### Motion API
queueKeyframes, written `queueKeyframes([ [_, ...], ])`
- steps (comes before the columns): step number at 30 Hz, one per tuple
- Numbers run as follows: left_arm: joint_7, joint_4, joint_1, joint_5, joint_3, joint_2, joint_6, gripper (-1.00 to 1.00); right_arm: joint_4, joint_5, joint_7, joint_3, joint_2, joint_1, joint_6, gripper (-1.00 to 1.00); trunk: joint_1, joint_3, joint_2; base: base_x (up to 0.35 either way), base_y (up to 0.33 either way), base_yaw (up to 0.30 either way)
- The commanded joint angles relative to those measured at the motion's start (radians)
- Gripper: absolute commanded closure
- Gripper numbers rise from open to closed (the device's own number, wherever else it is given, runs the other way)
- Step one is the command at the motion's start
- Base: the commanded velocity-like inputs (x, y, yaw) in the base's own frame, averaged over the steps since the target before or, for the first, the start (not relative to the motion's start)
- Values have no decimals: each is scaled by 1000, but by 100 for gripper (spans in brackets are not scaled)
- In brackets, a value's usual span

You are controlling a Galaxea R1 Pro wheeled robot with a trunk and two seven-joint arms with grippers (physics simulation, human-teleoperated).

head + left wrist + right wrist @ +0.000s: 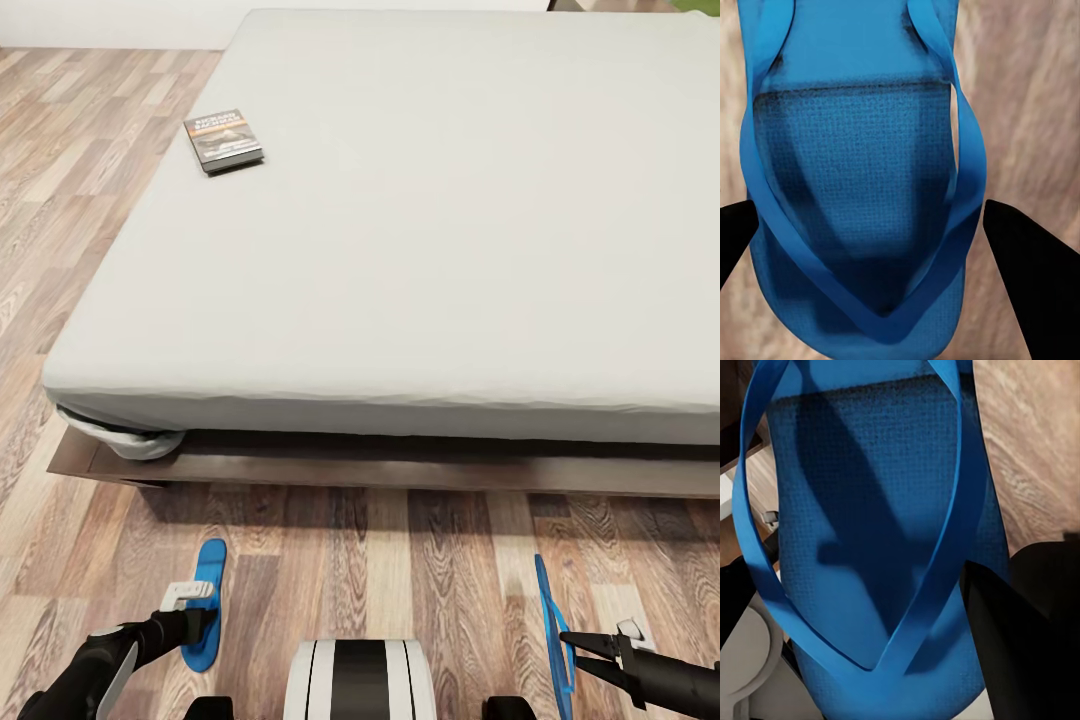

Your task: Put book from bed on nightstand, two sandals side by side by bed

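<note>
Book [223,140] lying on the bed [420,230], not yet moved. Left gripper [200,612] holding one sandal [205,600] by its straps off the floor [380,560]; right gripper [575,645] seemingly clamping the other sandal [552,630], tilted on edge, well apart

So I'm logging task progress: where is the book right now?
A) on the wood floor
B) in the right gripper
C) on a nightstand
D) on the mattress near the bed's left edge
D: the book lies flat on the pale mattress of the bed, near its left edge in the head view.
</note>
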Motion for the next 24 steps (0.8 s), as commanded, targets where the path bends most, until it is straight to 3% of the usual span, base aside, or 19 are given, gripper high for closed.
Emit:
queueKeyframes([
  [1, -8, -2, 0, -7, 6, -1, 5, 100, 0, -8, 0, 6, -1, -1, 11, 100, 0, -1, 0, 0, 0, 0],
  [8, -8, -1, 0, -8, 28, -1, -46, 100, 0, -8, 0, 5, -1, -1, 11, 100, 0, -1, 0, 0, 0, 0],
  [18, -8, -1, 0, -8, 41, -1, -52, 100, 0, -8, 0, 6, -1, -1, 11, 100, 0, -1, 0, 0, 0, 0],
  [24, -7, -1, 0, -8, 42, -1, -51, 100, 0, -8, 0, 6, -1, -1, 11, 100, 2, -16, -1, 0, 0, 0],
])
